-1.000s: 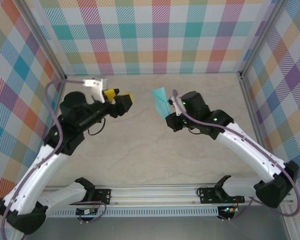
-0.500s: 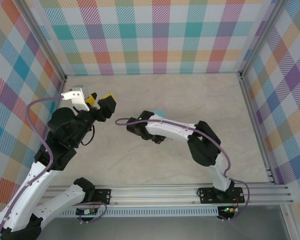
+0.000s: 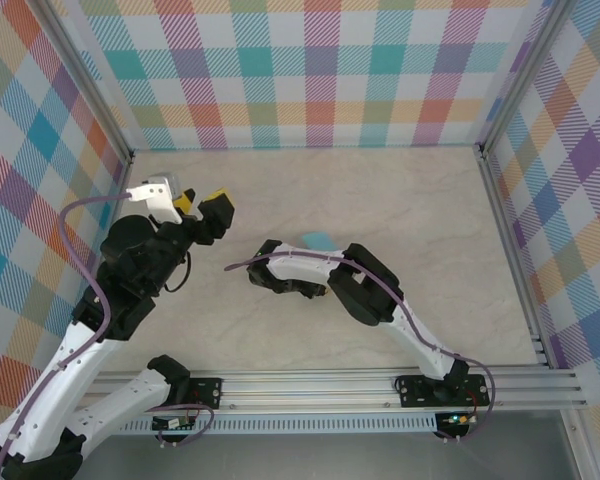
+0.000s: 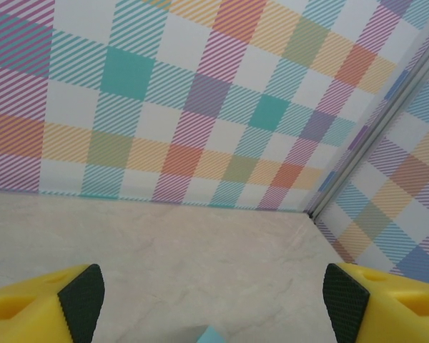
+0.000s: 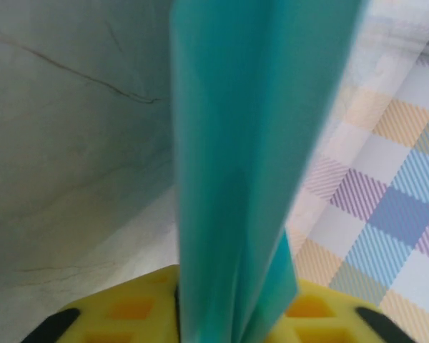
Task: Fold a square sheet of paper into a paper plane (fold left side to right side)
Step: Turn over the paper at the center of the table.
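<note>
Paper plane (image 5: pixel 250 143) stands edge-on up mid-frame, its turquoise folded layers (at least two, slightly splayed at the base) rising from between the yellow fingers (image 5: pixel 129 311) of the right end effector (image 5: pixel 236 325). Clamped or just resting there: can't tell. Marbled desk (image 5: pixel 71 143) to its left, blurred plaid wall (image 5: pixel 393 186) to its right.

table (image 3: pixel 430 220): pale, marbled, matte | turquoise paper plane (image 3: pixel 318 240) near middle, contact with surface unclear
</note>
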Controlling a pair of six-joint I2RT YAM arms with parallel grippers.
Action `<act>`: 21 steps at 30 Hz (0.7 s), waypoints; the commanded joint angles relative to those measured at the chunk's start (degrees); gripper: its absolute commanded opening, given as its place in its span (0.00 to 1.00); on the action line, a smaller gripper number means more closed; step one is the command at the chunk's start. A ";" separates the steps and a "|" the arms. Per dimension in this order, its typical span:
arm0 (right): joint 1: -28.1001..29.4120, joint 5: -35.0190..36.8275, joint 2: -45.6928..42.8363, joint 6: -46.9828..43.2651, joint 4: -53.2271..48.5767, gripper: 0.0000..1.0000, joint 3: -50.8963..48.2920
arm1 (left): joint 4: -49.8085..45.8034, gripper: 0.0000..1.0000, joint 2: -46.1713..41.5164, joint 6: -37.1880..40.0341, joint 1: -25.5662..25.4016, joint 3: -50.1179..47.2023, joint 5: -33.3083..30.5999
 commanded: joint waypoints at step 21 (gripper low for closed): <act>-14.31 -39.72 -65.46 -1.68 39.86 1.00 -44.70 | 10.51 0.92 30.01 -20.28 0.11 -5.70 21.94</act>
